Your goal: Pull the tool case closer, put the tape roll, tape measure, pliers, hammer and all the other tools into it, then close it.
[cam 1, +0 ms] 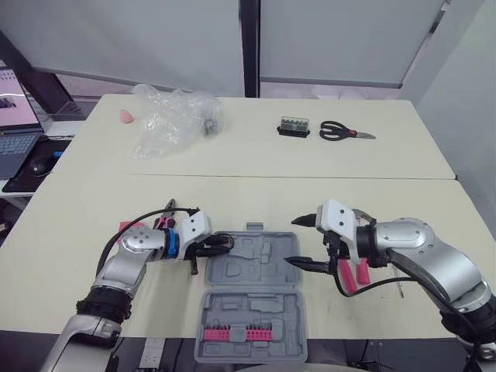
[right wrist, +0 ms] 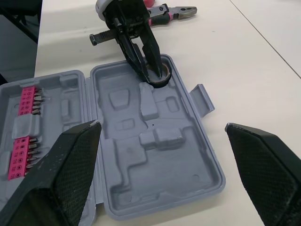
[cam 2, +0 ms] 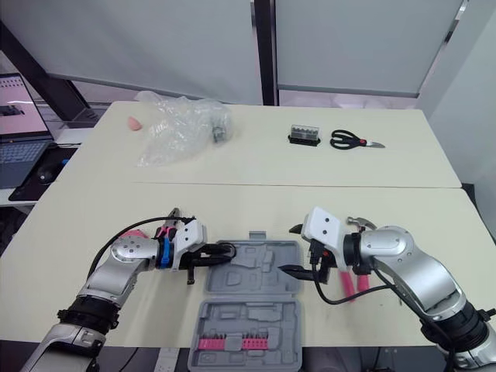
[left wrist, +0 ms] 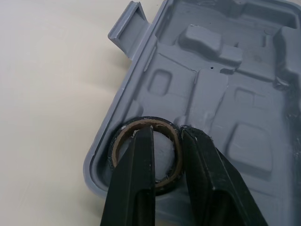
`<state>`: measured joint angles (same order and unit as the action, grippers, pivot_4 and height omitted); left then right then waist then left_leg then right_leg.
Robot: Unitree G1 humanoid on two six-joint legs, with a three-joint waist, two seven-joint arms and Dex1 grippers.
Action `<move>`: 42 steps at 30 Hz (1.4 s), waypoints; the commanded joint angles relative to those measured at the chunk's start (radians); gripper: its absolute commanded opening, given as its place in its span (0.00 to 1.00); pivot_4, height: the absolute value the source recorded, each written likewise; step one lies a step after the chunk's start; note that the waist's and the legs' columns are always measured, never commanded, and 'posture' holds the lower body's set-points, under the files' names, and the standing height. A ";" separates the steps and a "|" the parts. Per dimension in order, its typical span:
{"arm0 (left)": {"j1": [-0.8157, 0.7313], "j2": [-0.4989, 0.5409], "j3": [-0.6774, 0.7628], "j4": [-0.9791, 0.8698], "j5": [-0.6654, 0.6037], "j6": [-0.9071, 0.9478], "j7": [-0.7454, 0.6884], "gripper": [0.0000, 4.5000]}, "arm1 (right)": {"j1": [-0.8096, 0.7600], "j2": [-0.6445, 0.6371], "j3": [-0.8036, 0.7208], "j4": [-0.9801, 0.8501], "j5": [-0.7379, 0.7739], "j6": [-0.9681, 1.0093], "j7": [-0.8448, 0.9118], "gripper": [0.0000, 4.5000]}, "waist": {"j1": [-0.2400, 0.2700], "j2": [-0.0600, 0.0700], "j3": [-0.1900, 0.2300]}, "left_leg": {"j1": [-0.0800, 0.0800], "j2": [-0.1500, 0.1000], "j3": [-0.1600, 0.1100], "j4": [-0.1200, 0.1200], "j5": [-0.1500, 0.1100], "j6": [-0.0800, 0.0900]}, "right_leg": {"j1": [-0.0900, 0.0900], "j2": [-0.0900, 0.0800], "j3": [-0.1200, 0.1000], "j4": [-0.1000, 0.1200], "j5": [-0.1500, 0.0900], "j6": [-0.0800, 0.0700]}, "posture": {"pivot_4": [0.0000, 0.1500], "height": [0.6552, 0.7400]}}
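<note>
the grey tool case (cam 1: 263,271) lies open and flat at 6 o'clock on the near table (cam 1: 77,232). its two halves are stacked toward the table edge. the nearer half carries a row of pink bits (cam 1: 236,334), and the farther half is a moulded tray.

the tape roll (left wrist: 160,123) lies flat in the tray's 10 o'clock corner, inside the case and against its rim. the left pincer (cam 1: 226,245) reaches in from 9 o'clock and is parted astride the roll's wall, not gripping it. one black finger is down in the hole and the other is outside the ring.

the right pincer (cam 1: 293,241) hangs at the tray's 3 o'clock edge. it is released, with its two fingers spread wide and nothing between them. just past it at 3 o'clock, two pink handles (cam 1: 346,277) lie on the table partly under the right arm, and i cannot tell which tools they belong to.

the pliers (right wrist: 169,12) lie on the table outside the case, at 9 o'clock from it behind the left pincer.

on the far table, black scissors (cam 1: 341,132) sit at 1 o'clock with a small box (cam 1: 294,126) just beside them. a crumpled plastic bag (cam 1: 174,120) is at 11 o'clock. a laptop (cam 1: 17,124) stands off the table at 10 o'clock.
</note>
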<state>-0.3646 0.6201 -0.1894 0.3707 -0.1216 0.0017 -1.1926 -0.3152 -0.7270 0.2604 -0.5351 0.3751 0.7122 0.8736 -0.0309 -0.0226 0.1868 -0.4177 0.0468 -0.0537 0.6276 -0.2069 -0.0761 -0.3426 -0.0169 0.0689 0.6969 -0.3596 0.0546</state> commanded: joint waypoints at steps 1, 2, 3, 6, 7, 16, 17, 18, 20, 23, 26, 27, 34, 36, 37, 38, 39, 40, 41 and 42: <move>0.004 0.009 -0.011 0.025 0.020 0.003 -0.012 0.20 | 0.012 -0.009 -0.008 -0.042 0.006 -0.010 0.008 1.00 | 0.000 0.000 0.000 | 0.000 0.000 0.000 0.000 0.000 0.000 | 0.000 0.000 0.000 0.000 0.000 0.000 | 1.00 1.00; 0.005 0.015 -0.007 0.019 0.014 0.007 -0.020 0.20 | 0.015 -0.010 -0.009 -0.045 0.007 -0.009 0.009 1.00 | -0.001 0.000 0.000 | 0.000 0.000 0.000 0.000 0.000 0.000 | 0.000 0.000 0.000 0.000 0.000 0.000 | 1.00 1.00; 0.005 0.022 -0.003 0.012 0.009 0.010 -0.027 0.20 | 0.017 -0.011 -0.010 -0.047 0.008 -0.009 0.010 1.00 | -0.001 0.000 0.000 | 0.000 0.000 0.000 0.000 0.000 0.000 | 0.000 0.000 0.000 0.000 0.000 0.000 | 1.00 1.00; -0.001 0.046 0.018 -0.016 -0.013 0.020 -0.052 0.20 | 0.021 -0.008 -0.014 -0.049 0.015 -0.011 0.012 1.00 | -0.003 0.000 0.000 | 0.000 0.000 0.000 0.000 0.000 0.000 | 0.000 0.000 0.000 0.000 0.000 0.000 | 1.00 1.00; -0.005 0.058 0.032 -0.034 -0.028 0.028 -0.062 0.20 | 0.022 -0.006 -0.016 -0.049 0.017 -0.013 0.012 1.00 | -0.005 0.000 0.000 | 0.000 0.000 0.000 0.000 0.000 0.000 | 0.000 0.000 0.000 0.000 0.000 0.000 | 1.00 1.00; 0.096 0.235 0.271 -0.278 -0.232 0.162 -0.107 0.20 | 0.097 -0.013 -0.120 -0.038 0.002 -0.166 0.018 1.00 | -0.003 0.000 0.000 | -0.002 0.001 0.000 -0.001 0.000 0.000 | -0.002 0.000 0.000 -0.001 0.000 0.000 | 1.00 1.00; 0.127 0.255 0.317 -0.284 -0.243 0.169 -0.092 0.20 | 0.128 -0.029 -0.153 -0.033 -0.004 -0.183 0.017 1.00 | -0.003 0.000 0.000 | -0.002 0.001 0.000 -0.001 0.000 0.000 | -0.002 0.000 0.000 -0.001 0.000 0.000 | 1.00 1.00; 0.161 0.269 0.360 -0.286 -0.245 0.166 -0.073 0.20 | 0.159 -0.049 -0.187 -0.025 -0.007 -0.193 0.019 1.00 | -0.003 0.000 0.000 | -0.001 0.000 0.000 -0.001 0.000 0.000 | -0.002 0.000 0.000 -0.001 0.000 0.000 | 1.00 1.00; 0.239 0.294 0.440 -0.292 -0.254 0.179 -0.045 0.20 | 0.232 -0.096 -0.265 0.001 -0.020 -0.232 0.032 1.00 | -0.002 0.000 0.000 | -0.001 0.001 0.001 -0.001 0.000 0.000 | -0.002 -0.001 0.000 -0.001 0.000 0.000 | 1.00 1.00; 0.368 0.289 0.582 -0.283 -0.259 0.185 0.035 0.20 | 0.350 -0.184 -0.371 0.080 -0.077 -0.333 0.069 1.00 | -0.001 0.000 0.000 | -0.001 0.000 0.001 -0.001 0.000 0.000 | -0.001 -0.001 0.000 -0.001 0.000 0.000 | 1.00 1.00; 0.517 0.270 0.693 -0.273 -0.245 0.162 0.078 0.20 | 0.432 -0.227 -0.470 0.156 -0.093 -0.387 0.090 1.00 | -0.003 0.000 0.000 | 0.000 0.001 0.001 -0.001 0.000 0.000 | 0.000 -0.001 0.000 -0.001 0.000 0.000 | 1.00 1.00; 0.561 0.265 0.726 -0.259 -0.243 0.151 0.085 0.20 | 0.456 -0.240 -0.500 0.177 -0.095 -0.400 0.103 1.00 | -0.004 0.000 0.000 | 0.001 0.001 0.002 -0.002 0.000 0.000 | 0.000 -0.001 0.001 -0.001 0.000 0.000 | 1.00 1.00; 0.711 0.289 0.901 -0.066 -0.282 0.201 0.094 0.61 | 0.631 -0.362 -0.690 0.338 -0.129 -0.489 0.254 1.00 | 0.000 0.000 0.000 | 0.001 0.000 0.002 -0.002 0.000 0.000 | 0.000 -0.001 0.001 -0.002 -0.001 -0.001 | 1.00 1.00; 0.753 0.297 0.924 -0.031 -0.279 0.210 0.083 0.75 | 0.665 -0.382 -0.729 0.372 -0.130 -0.503 0.292 1.00 | 0.000 -0.001 0.000 | 0.001 0.000 0.002 -0.002 0.000 0.000 | 0.000 -0.002 0.001 -0.003 -0.001 0.000 | 1.00 1.00; 0.771 0.298 0.933 -0.022 -0.280 0.210 0.079 0.83 | 0.677 -0.386 -0.743 0.379 -0.125 -0.502 0.306 1.00 | -0.001 -0.001 0.000 | 0.001 0.000 0.002 -0.003 0.000 0.000 | 0.000 -0.002 0.001 -0.003 -0.001 -0.001 | 1.00 1.00; 0.779 0.296 0.937 -0.021 -0.279 0.209 0.081 0.88 | 0.683 -0.388 -0.749 0.384 -0.125 -0.508 0.316 1.00 | -0.002 -0.001 0.000 | 0.001 0.001 0.003 -0.003 0.000 0.000 | 0.000 -0.002 0.001 -0.003 -0.001 -0.001 | 1.00 1.00; 0.787 0.293 0.942 -0.021 -0.282 0.212 0.085 0.96 | 0.686 -0.390 -0.751 0.390 -0.128 -0.515 0.324 1.00 | -0.002 -0.001 0.000 | 0.001 0.001 0.003 -0.003 0.000 0.000 | 0.000 -0.002 0.001 -0.003 -0.001 -0.001 | 1.00 1.00; 0.790 0.290 0.945 -0.023 -0.287 0.219 0.090 0.99 | 0.685 -0.391 -0.750 0.394 -0.131 -0.521 0.330 1.00 | -0.002 -0.001 0.000 | 0.001 0.001 0.003 -0.003 0.000 0.000 | 0.000 -0.002 0.001 -0.003 -0.001 -0.001 | 1.00 1.00; 0.796 0.287 0.945 -0.029 -0.290 0.222 0.091 0.99 | 0.680 -0.392 -0.746 0.395 -0.132 -0.524 0.334 1.00 | -0.002 -0.001 0.000 | 0.002 0.001 0.002 -0.003 0.000 0.000 | 0.000 -0.001 0.001 -0.003 -0.001 -0.001 | 1.00 1.00; 0.800 0.285 0.944 -0.035 -0.294 0.226 0.091 0.99 | 0.675 -0.393 -0.742 0.396 -0.134 -0.526 0.338 1.00 | -0.002 -0.001 0.000 | 0.002 0.001 0.003 -0.003 0.000 0.000 | 0.000 -0.002 0.001 -0.003 -0.001 -0.001 | 1.00 1.00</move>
<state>0.4253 0.8992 0.7128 0.3503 -0.3953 0.2208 -1.1022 0.3699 -1.0993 -0.4536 -0.1380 0.2449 0.2014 1.1997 -0.0325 -0.0240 0.1864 -0.4162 0.0477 -0.0512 0.6246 -0.2071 -0.0762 -0.3424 -0.0184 0.0698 0.6937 -0.3606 0.0536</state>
